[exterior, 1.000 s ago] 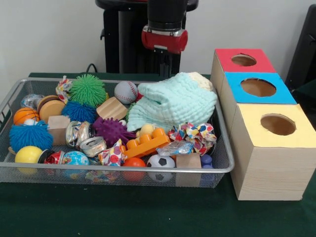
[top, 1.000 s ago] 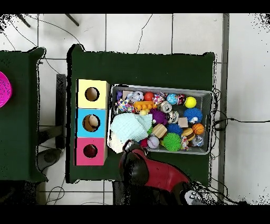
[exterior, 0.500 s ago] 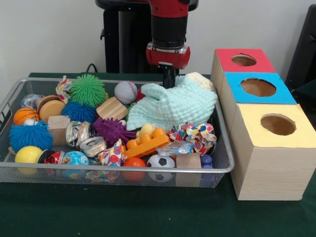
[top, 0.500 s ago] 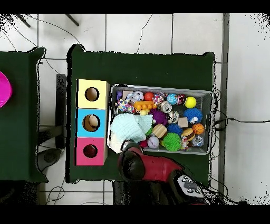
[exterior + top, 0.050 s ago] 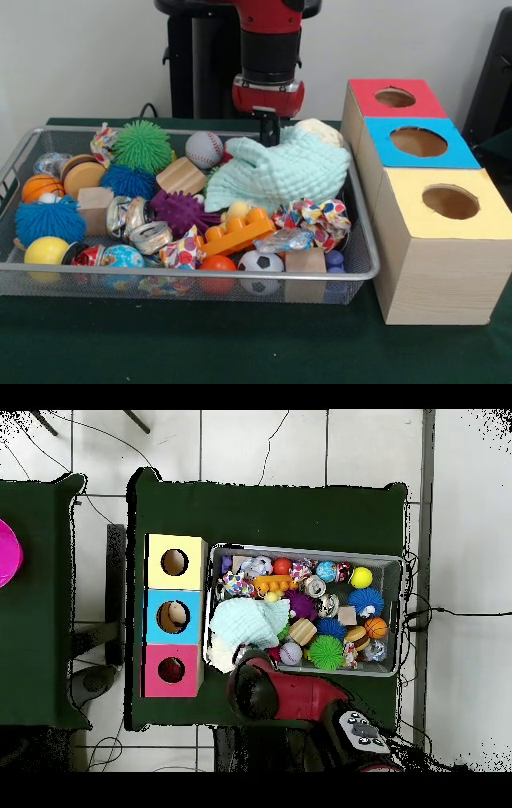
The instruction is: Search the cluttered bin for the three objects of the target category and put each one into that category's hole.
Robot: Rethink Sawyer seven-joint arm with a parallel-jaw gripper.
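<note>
The wire bin [image 5: 364, 240] is packed with balls, blocks and crinkly stuff, sitting just beside the three boxes: red [image 5: 392, 98], blue [image 5: 416, 142], yellow [image 5: 448, 204]. The mint cloth [image 5: 284, 168] is heaped at the bin's back right. The gripper [image 5: 270, 132] sits at the cloth's top edge; can't tell if it's pinching.

No text, label, brand or number can be read in either view: the three boxes [image 5: 424, 200] show only plain coloured tops with holes, and the printed wrappers in the bin [image 5: 240, 278] are too small to read.
</note>
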